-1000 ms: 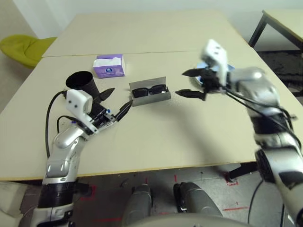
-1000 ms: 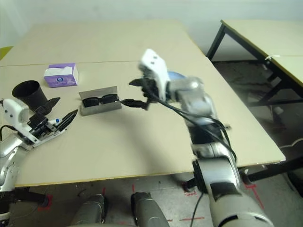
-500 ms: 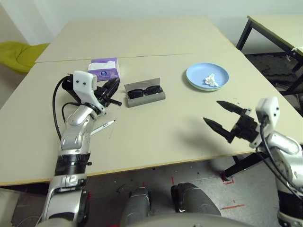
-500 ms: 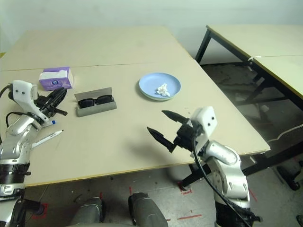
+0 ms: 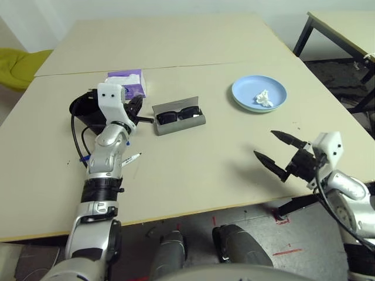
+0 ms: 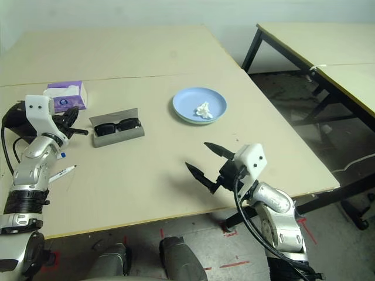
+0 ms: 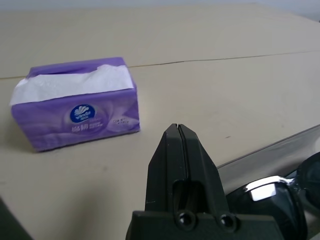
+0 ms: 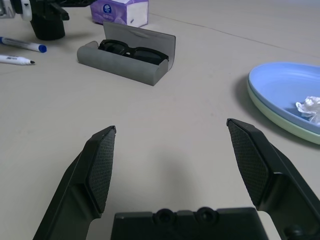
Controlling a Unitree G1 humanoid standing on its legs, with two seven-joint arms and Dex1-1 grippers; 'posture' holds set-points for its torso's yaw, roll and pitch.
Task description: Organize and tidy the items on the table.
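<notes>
The glasses case [image 5: 179,117] lies open on the table [image 5: 193,164] with the sunglasses [image 5: 177,113] seated inside. If the lid is pushed carelessly, the case is likely to be shoved along the table or the sunglasses pinched. The left gripper [image 5: 139,119], clenched on nothing, is held just beside the case, by the black cup [image 5: 88,109]. The right gripper [image 5: 275,153], spread wide and empty, is kept well apart from the case, nearer the blue plate [image 5: 259,93] bearing the tissue [image 5: 262,98]. Two pens [image 8: 17,52] lie near the case.

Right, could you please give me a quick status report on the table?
Left gripper shut, empty, near the glasses case. Right gripper open, empty, over bare table. Sunglasses in open case; tissue on plate. Nothing blocking.
</notes>
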